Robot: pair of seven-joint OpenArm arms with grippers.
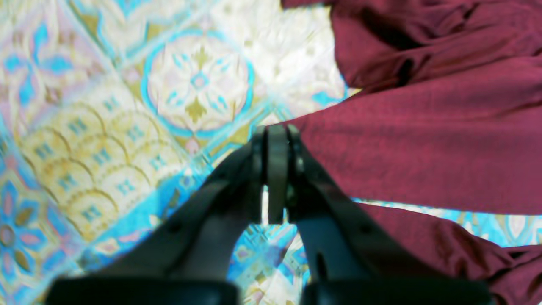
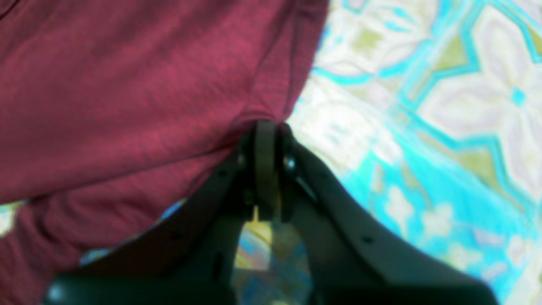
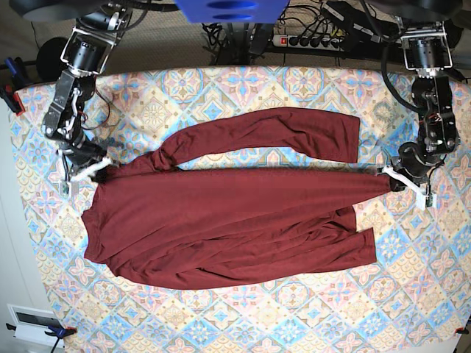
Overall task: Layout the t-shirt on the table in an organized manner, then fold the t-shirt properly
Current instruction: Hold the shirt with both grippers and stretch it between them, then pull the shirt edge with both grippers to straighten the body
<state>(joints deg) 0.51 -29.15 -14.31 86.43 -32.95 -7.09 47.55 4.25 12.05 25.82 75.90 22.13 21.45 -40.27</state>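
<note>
Shirt (image 3: 221, 220) rumpled near edge; right gripper (image 2: 266, 127) and left gripper (image 1: 277, 131) each pinching fabric. Risks: thin pinch slipping, uneven pull skewing shirt on surface (image 3: 294, 316).

Both arms reach outward and low, left fingers (image 1: 277, 140) and right fingers (image 2: 266, 135) pinched together.

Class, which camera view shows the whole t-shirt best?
The base view: it shows the entire t-shirt spread over the table, both sleeves included. The left wrist view shows only maroon folds beside the left end effector; the right wrist view shows only an edge pinched by the right end effector.
</note>
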